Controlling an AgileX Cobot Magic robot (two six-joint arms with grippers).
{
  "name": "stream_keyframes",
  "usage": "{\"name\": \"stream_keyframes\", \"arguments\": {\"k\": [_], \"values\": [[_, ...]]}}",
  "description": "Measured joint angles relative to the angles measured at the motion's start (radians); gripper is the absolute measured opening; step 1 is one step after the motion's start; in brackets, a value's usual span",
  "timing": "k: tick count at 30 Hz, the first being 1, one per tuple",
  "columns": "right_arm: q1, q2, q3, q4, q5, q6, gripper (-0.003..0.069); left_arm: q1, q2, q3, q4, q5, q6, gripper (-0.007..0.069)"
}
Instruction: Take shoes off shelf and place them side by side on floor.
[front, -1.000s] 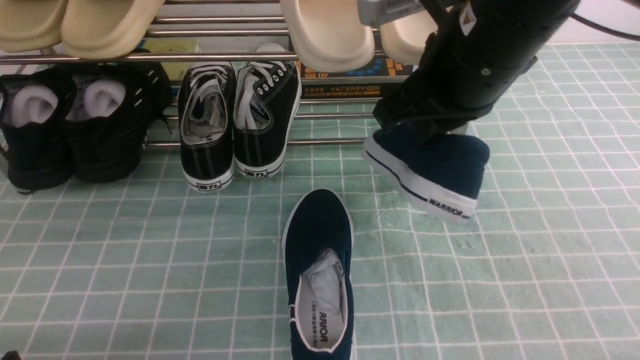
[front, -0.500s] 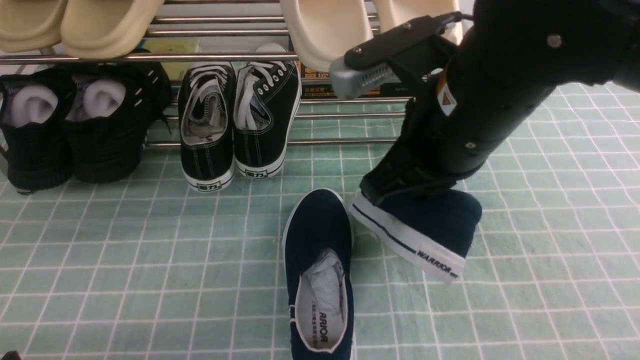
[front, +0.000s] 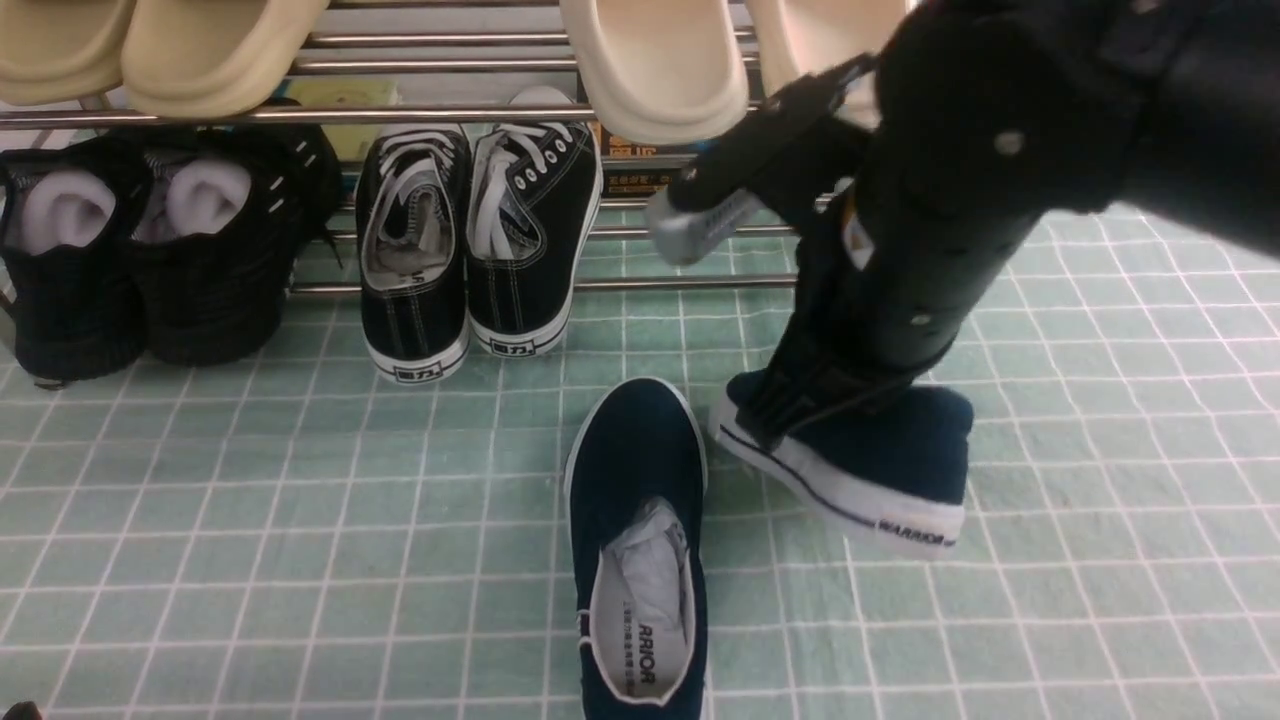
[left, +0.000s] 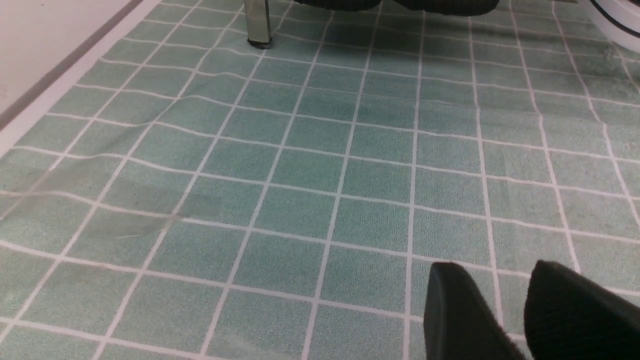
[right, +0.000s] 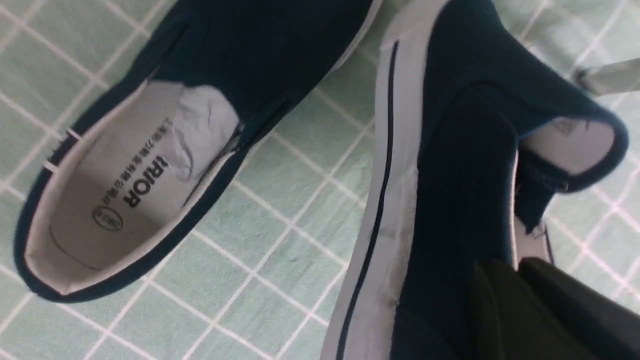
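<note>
Our R gripper (front: 790, 405) is clamped on the collar of one navy slip-on (front: 890, 465), tilted, just right of its mate (front: 635, 470), which lies flat on the floor (front: 300, 560) in front of the shelf (front: 660, 283). L gripper (left: 502, 300) holds nothing; we can't tell how far open.

The right arm (front: 940, 200) is a thick, rounded black shell with a slight gloss, set with small round silver screws (front: 1008, 142). A small white-and-orange label (front: 856, 238) sits on its side. A black bracket (front: 770, 130) carries a silver-grey box (front: 695, 222) with a perforated face. The right gripper (right: 517, 267) and left gripper (left: 495, 275) have matte black, wedge-shaped fingers (left: 465, 315) with a fine, rough surface.
</note>
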Motion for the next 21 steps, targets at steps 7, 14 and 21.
{"name": "stream_keyframes", "arguments": {"k": [7, 14, 21], "values": [[0.003, 0.128, 0.002, 0.205, 0.019, 0.0, 0.0029, 0.0, 0.0, 0.0, 0.0, 0.0, 0.0, 0.0239], [0.0, 0.19, 0.002, 0.333, -0.004, 0.006, 0.0038, 0.0, 0.0, 0.0, 0.0, 0.0, 0.0, 0.0239], [0.013, 0.19, 0.002, 0.416, -0.002, 0.039, 0.0123, 0.0, 0.0, 0.0, 0.0, 0.0, 0.0, 0.0239]]}}
